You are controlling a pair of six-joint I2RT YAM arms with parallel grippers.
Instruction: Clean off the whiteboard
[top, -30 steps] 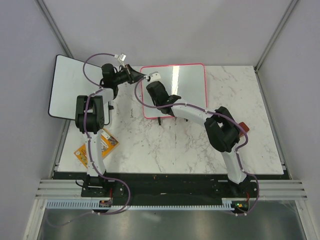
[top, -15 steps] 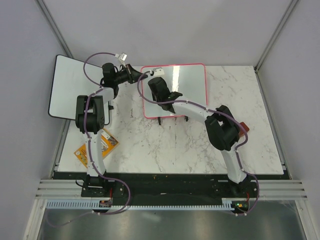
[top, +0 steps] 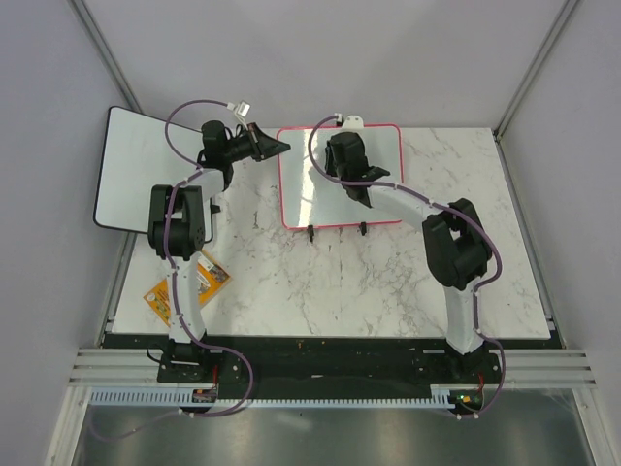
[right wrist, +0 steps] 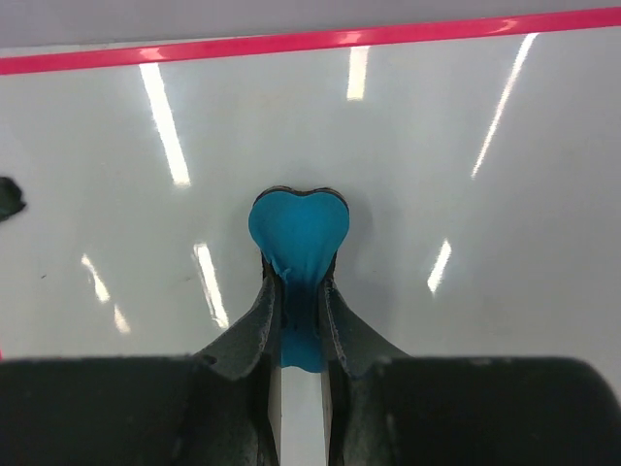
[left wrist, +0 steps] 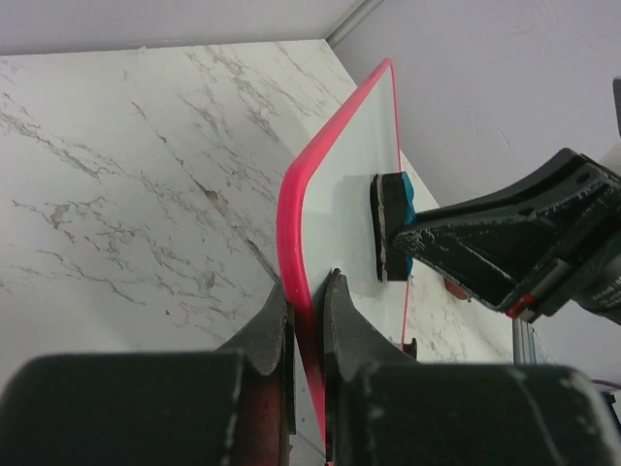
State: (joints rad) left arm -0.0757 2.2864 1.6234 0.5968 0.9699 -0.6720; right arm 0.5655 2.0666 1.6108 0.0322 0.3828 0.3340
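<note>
Left pincer (left wrist: 309, 303) is clamped tight on the pink rim of the whiteboard (left wrist: 344, 184), just below its rounded upper left corner. Right pincer (right wrist: 299, 291) is pinched on a blue heart-shaped eraser (right wrist: 298, 231), and the eraser's flat face sits pressed against the white surface, up toward the top rim. The board stands on its little black feet at the middle of the desk's (top: 369, 282) far edge. Off to the side, a black-rimmed white board (top: 136, 165) hangs over the far left corner, and an orange packet (top: 189, 282) lies by the left edge toward the near corner, partly under the left arm. The top view hides the eraser behind the right wrist, so only the wrist cams show it.
</note>
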